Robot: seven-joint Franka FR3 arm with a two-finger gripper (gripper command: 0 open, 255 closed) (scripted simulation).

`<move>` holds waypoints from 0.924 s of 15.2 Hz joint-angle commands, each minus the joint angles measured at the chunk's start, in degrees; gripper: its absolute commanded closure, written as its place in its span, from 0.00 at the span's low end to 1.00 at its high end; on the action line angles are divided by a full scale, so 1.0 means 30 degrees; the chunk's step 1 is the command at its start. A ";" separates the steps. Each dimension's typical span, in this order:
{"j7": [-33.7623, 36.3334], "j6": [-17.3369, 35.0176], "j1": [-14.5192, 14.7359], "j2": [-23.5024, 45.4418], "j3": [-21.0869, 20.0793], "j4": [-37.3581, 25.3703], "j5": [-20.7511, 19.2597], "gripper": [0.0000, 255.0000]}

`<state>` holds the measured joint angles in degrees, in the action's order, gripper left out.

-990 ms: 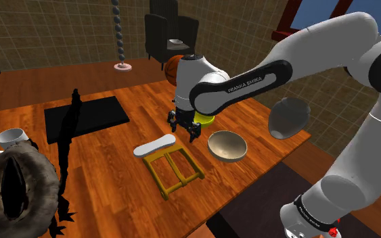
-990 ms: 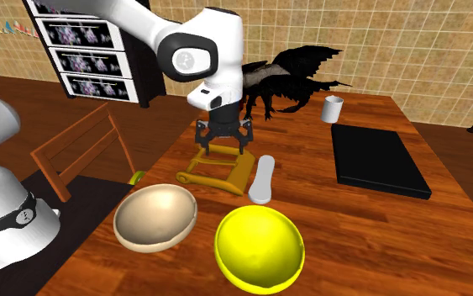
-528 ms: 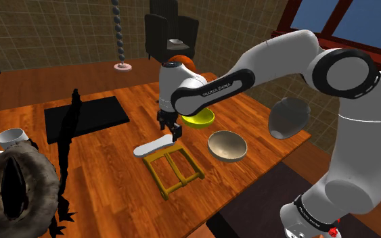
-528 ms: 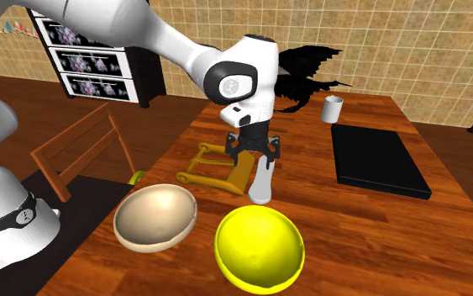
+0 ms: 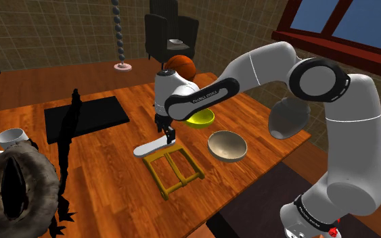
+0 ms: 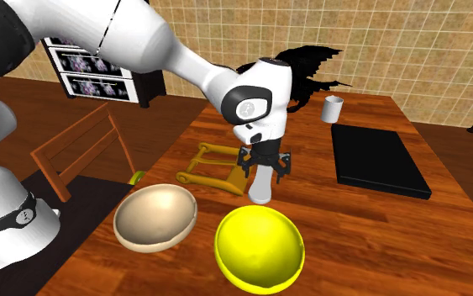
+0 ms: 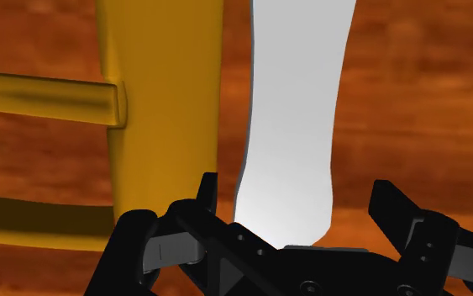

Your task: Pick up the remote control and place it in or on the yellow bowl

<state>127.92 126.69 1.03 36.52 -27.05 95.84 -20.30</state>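
Observation:
The remote control (image 5: 149, 146) is a plain white elongated slab lying flat on the wooden table (image 5: 114, 162), beside a yellow frame (image 5: 174, 169). My gripper (image 5: 168, 134) is low over the remote's end nearest the yellow bowl (image 5: 199, 119). In the wrist view the gripper (image 7: 299, 187) is open, one black finger on each side of the remote (image 7: 289, 118) with small gaps. From the second exterior view the gripper (image 6: 265, 165) straddles the remote (image 6: 262, 187), and the yellow bowl (image 6: 258, 244) stands just in front of it.
A tan bowl (image 5: 227, 145) sits next to the yellow one. The yellow frame (image 6: 213, 168) lies close alongside the remote. A black slab (image 5: 85, 116), a white mug (image 5: 6, 139), a furry basket (image 5: 16, 182) and a black dragon figure (image 6: 297, 71) stand farther off. A wooden chair (image 6: 83, 151) stands by the table.
The gripper has shifted from above the yellow frame across to the remote and come down, so its open fingers now straddle the remote's end. The remote has not moved.

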 commanded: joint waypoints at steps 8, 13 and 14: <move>0.0187 0.0602 0.0155 0.0563 0.0225 0.0060 -0.0286 0.00; 0.0186 0.0601 0.0154 0.0563 0.0225 0.0059 -0.0286 1.00; 0.0187 0.0601 0.0155 0.0564 0.0226 0.0058 -0.0286 1.00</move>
<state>128.47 128.49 1.49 38.22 -26.37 96.03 -21.15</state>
